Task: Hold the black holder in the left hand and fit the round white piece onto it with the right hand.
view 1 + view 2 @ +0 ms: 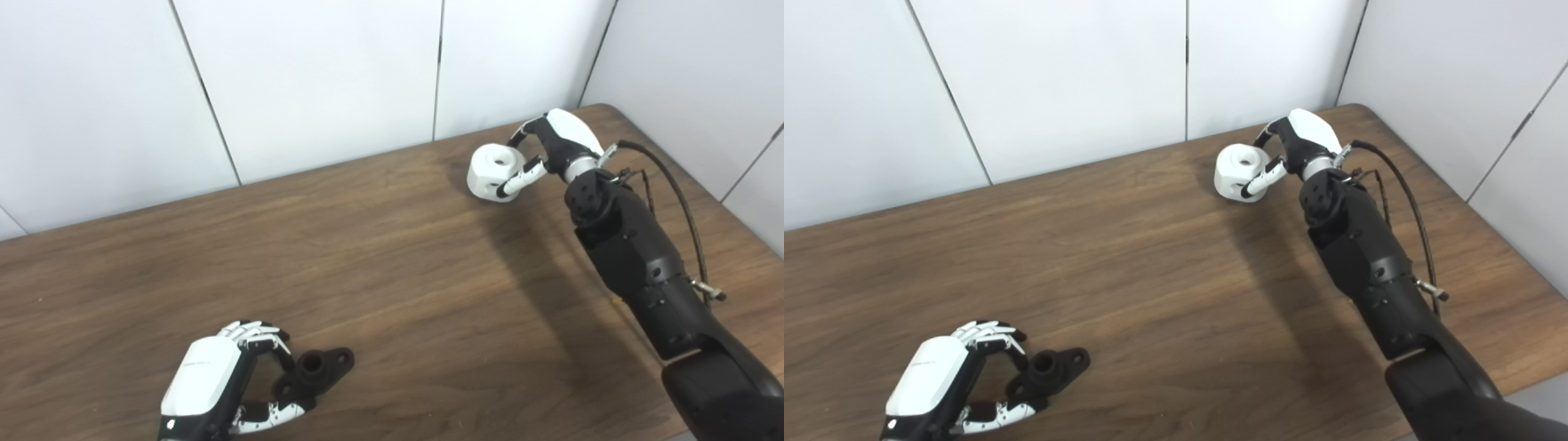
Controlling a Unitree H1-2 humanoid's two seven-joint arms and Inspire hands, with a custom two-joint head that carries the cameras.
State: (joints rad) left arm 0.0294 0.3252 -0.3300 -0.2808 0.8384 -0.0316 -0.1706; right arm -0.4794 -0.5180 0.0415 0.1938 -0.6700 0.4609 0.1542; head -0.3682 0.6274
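Backed by pale wall panels, with a dark wood table (380,257) taking up most of both head views. Lay near the front left edge of that table: the black holder (315,370), a flanged piece with a raised socket, apparently resting on the wood. Curled around its near end: the left hand (236,383), thumb underneath and fingers (254,334) arched over the top, touching or nearly touching; could not tell for certain whether the grip had truly closed, though judged as grasping rather than released. Sat far across the table toward the back right corner: the round white piece (493,171), a chunky cylinder with a hole in its top face. Wrapped against its right side: the right hand (551,150), one finger over the far rim and the thumb along the near flank, grasping it; lifted or not, impossible to say. Judged as early in the task: both parts seized, well apart, neither brought together. Left to do: raising the holder, carrying the white piece across, aligning hole with socket, and seating it.
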